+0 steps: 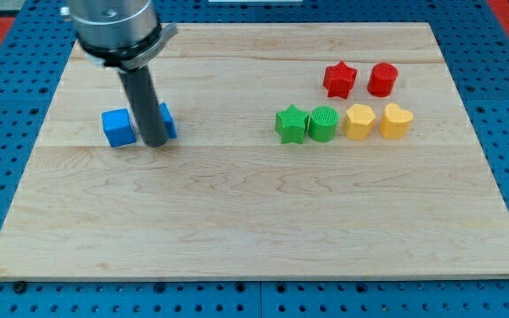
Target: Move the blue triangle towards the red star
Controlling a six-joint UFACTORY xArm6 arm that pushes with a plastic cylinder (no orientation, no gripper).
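My tip [155, 142] rests on the board at the view's left. A blue block [167, 120], likely the triangle, sits just behind and right of the rod, mostly hidden by it and touching or nearly touching it. A blue cube [118, 127] sits just left of the tip. The red star [339, 79] lies at the view's upper right, far from the tip.
A red cylinder [383, 79] sits right of the red star. Below them stand in a row a green star [291, 124], a green cylinder [322, 124], a yellow hexagon-like block [359, 122] and a yellow heart [396, 121]. The wooden board [254, 221] has blue pegboard around it.
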